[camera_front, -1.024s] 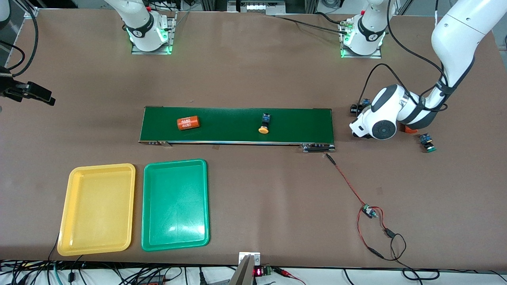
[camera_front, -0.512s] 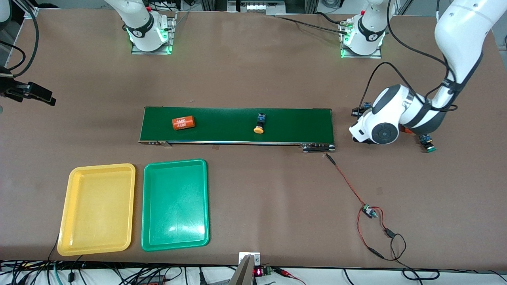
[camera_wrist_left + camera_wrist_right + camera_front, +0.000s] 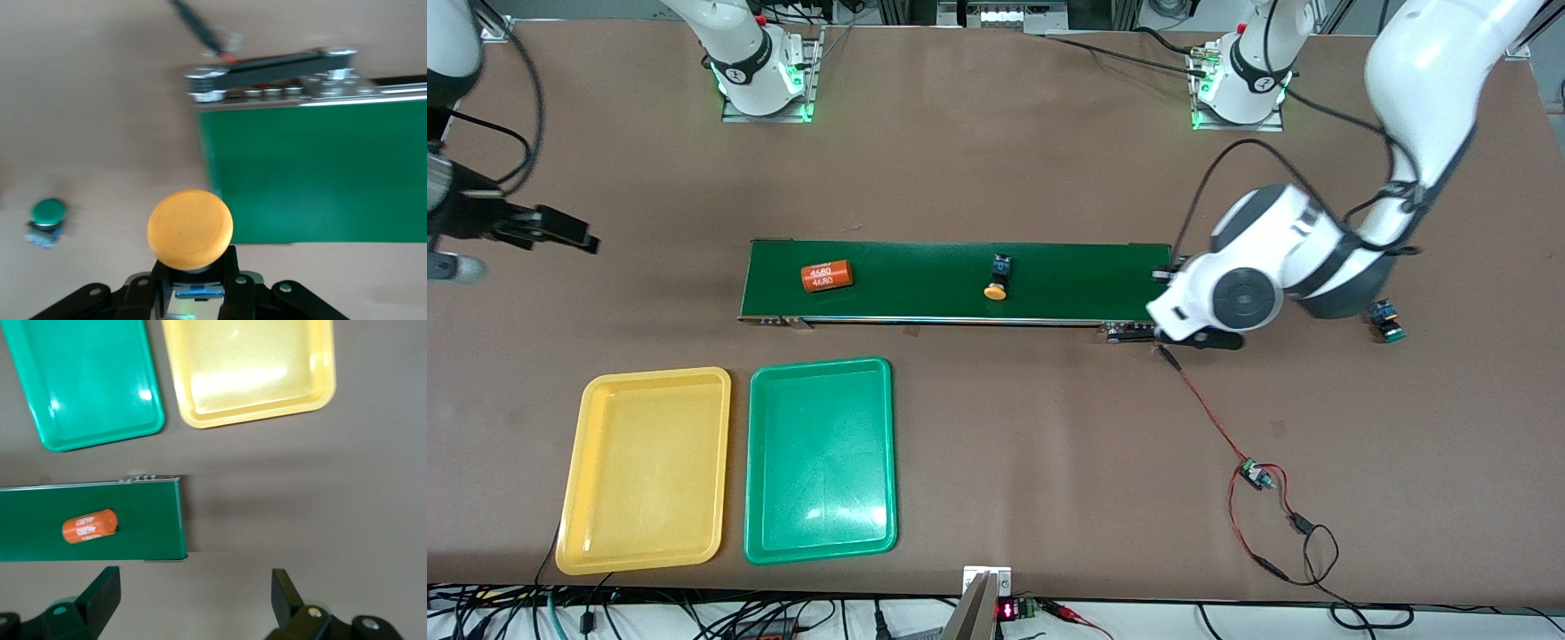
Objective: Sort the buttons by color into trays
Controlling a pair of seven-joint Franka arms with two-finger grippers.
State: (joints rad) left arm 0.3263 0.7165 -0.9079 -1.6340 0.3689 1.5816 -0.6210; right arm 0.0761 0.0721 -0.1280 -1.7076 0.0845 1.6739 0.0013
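Left gripper (image 3: 190, 283) clamped on yellow-capped button (image 3: 190, 229), over belt (image 3: 960, 280) end; yellow tray (image 3: 645, 469) toward 8 o'clock. Right gripper (image 3: 190, 597) wide, empty, moving in toward the belt.

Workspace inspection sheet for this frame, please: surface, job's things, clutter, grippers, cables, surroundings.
Surface: brown table; dark green conveyor belt across its middle.
Job's things: yellow tray and green tray side by side, both empty; one yellow-capped button on the belt; one green-capped button on the table toward the left arm's end.
Clutter: orange cylinder with white print on the belt.
Grippers: left gripper shut on a second yellow button, over the belt's end; right gripper open, over bare table off the belt's cylinder end.
Cables: red and black wire from the belt's end to a small board.
Surroundings: cable bundles along the table's edges.
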